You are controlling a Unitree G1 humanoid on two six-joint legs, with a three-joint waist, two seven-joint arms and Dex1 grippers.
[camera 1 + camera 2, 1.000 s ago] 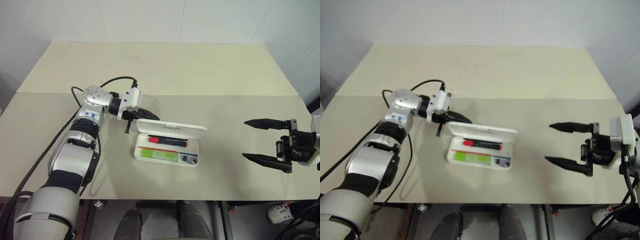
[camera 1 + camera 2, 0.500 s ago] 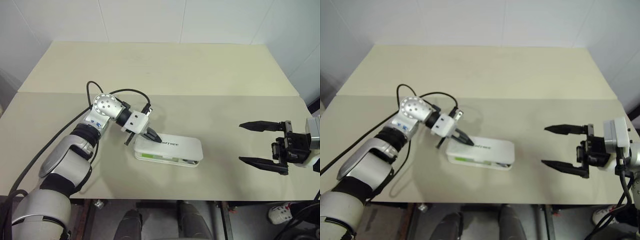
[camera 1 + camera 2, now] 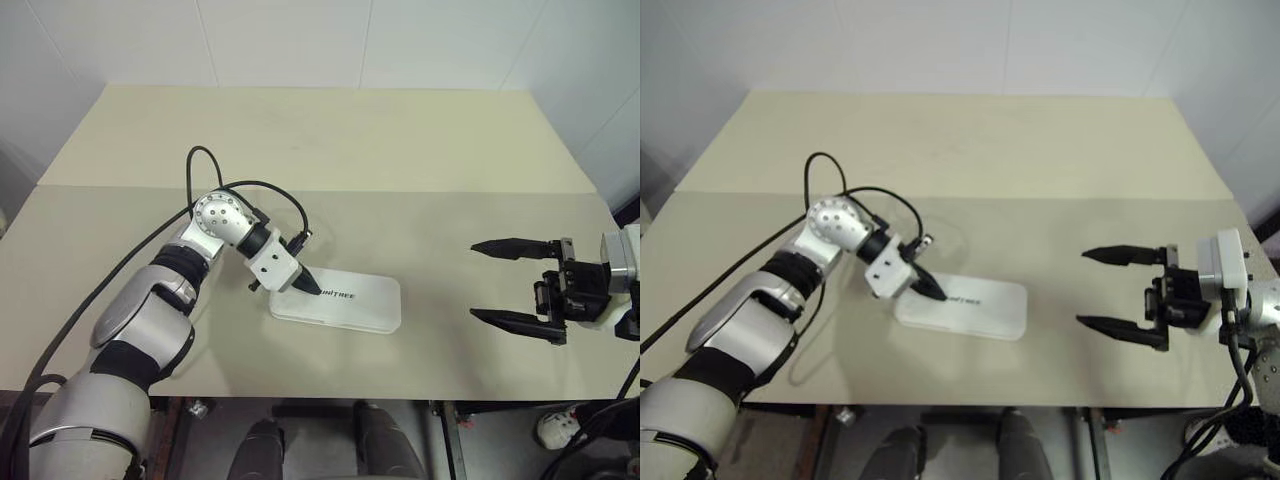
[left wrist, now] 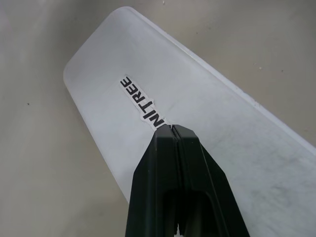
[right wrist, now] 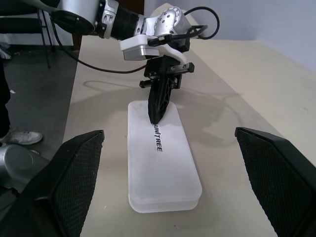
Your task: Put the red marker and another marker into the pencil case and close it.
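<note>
White tiled walls stand behind a pale beige desk (image 3: 420, 150) that carries the pencil case (image 3: 345, 305), lying flat near the front edge with its lid down. The left hand (image 3: 308, 287) has its 2 black fingers pressed together, holding nothing, the tip resting on the lid at the left end, beside the black printing. That printing reads "UNITREE" in the right wrist view; no other label is legible. The right hand (image 3: 510, 282) hangs spread wide and empty, well apart to the right. The case looks like thin, stiff, smooth plastic: probably light and liable to slide under a sideways push, so pressing straight down suits it. To lift it, pinching across the long edges seems safest.
</note>
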